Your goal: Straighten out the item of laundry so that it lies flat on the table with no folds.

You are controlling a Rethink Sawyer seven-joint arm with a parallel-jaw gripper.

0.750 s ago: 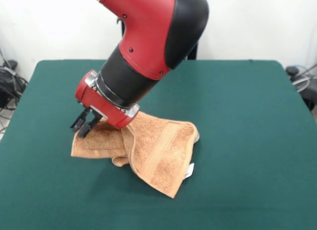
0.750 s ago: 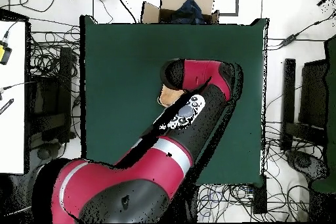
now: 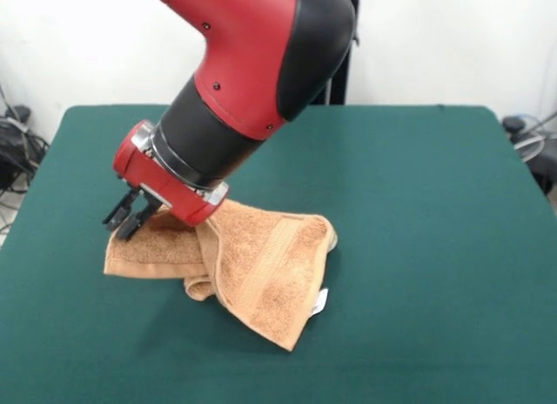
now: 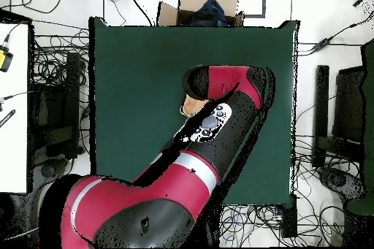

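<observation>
The green worktop (image 3: 418, 204) carries the towel (image 3: 261, 265) at about eight o'clock from its centre, bunched and folded over itself. The hand (image 3: 129, 219) is pinched shut on the towel's left corner. Drag it outward, slowly, so the fold opens.

arm: the gripper (image 3: 127, 218) now sits closer to the table's (image 3: 435, 247) left edge in the front view | towel (image 3: 261, 265): the whole towel sits a bit further left too, white tag (image 3: 321, 301) and all | overhead view: the arm's elbow is a little nearer the right edge
</observation>
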